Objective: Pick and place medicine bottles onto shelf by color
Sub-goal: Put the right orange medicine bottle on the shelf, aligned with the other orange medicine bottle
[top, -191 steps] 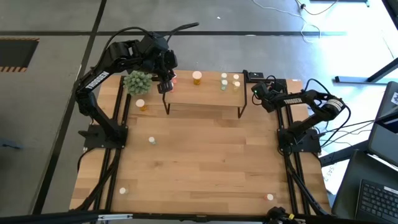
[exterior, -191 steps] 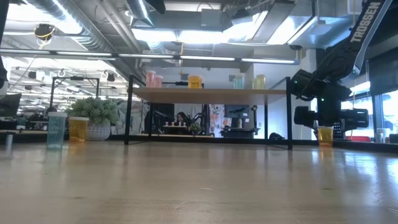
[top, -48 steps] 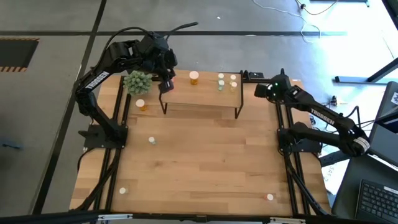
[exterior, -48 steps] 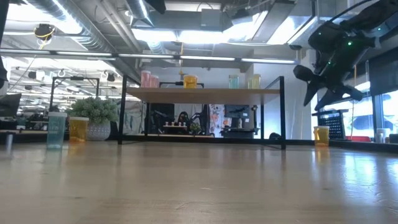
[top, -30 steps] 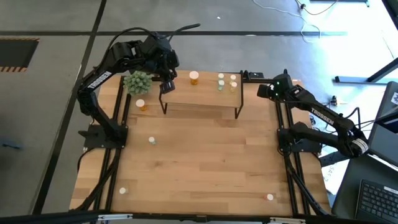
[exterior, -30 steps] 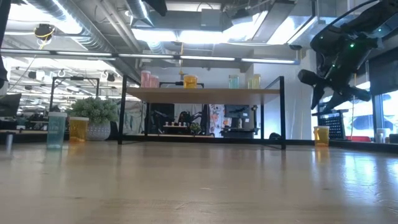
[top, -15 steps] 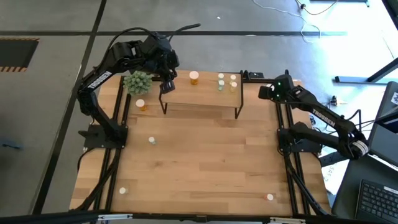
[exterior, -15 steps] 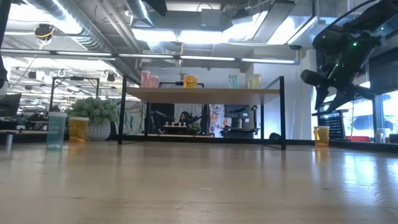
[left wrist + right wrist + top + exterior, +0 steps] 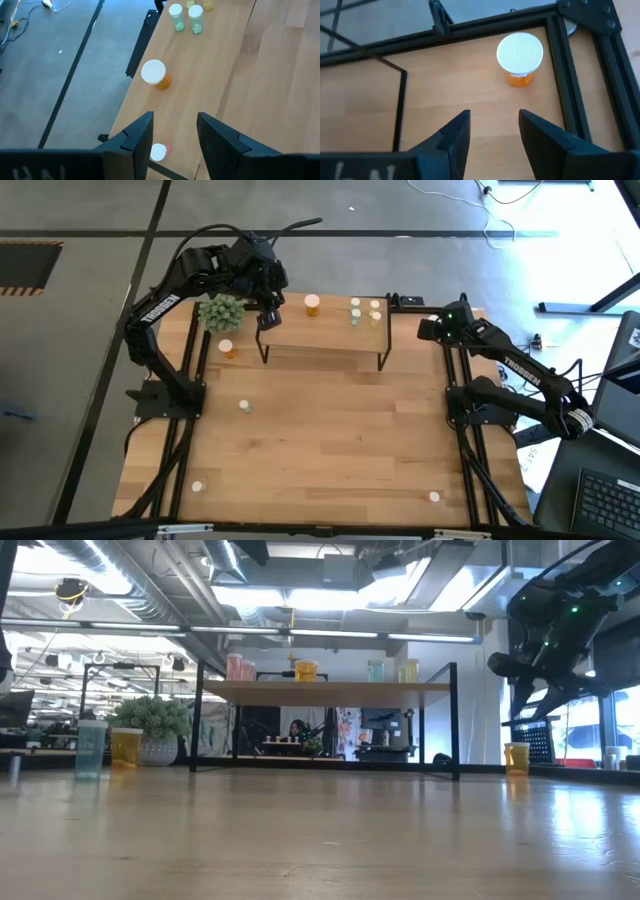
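Having swung out past the shelf's right end, your right gripper is hovering with empty, parted jaws above an orange bottle standing on the surface, readying a pick, while your left gripper, jaws likewise parted, is waiting over the shelf's left end.

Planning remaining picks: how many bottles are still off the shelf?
5: orange bottle by the plant, another before the right pincer, three small bottles on tabletop; others possibly hidden.
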You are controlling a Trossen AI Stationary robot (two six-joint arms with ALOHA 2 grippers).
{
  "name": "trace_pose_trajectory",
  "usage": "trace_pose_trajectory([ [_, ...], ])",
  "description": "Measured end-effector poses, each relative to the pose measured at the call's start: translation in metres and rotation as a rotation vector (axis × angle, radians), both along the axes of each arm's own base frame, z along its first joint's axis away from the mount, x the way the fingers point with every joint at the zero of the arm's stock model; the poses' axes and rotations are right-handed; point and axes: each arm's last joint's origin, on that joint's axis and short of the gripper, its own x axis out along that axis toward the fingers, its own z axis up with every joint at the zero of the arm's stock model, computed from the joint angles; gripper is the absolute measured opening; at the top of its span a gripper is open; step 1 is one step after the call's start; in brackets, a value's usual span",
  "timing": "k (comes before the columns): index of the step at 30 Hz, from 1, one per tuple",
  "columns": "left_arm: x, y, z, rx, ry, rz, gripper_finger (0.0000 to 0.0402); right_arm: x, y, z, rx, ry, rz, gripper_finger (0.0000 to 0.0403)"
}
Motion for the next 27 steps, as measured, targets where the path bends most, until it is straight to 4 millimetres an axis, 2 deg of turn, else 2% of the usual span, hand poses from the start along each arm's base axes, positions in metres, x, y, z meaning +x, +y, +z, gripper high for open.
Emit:
trace_pose_trajectory([
  [3, 0.000, 0.000, 0.000, 0.000, 0.000, 0.000, 0.0147, 0.000, -0.001, 0.001, -0.017, 0.016, 0.005, 0.0199],
  [9, 0.000, 0.000, 0.000, 0.000, 0.000, 0.000, 0.0147, -0.002, -0.001, 0.001, -0.042, 0.062, -0.034, 0.0290],
  [12, 0.000, 0.000, 0.000, 0.000, 0.000, 0.000, 0.0147, -0.001, -0.002, 0.000, -0.037, 0.064, -0.033, 0.0320],
  [18, 0.000, 0.000, 0.000, 0.000, -0.001, 0.000, 0.0147, 0.001, -0.006, -0.007, -0.027, 0.065, -0.048, 0.0334],
  [27, 0.000, 0.000, 0.000, 0.000, -0.001, 0.000, 0.0147, 0.011, -0.023, -0.019, -0.032, 0.072, -0.078, 0.0334],
])
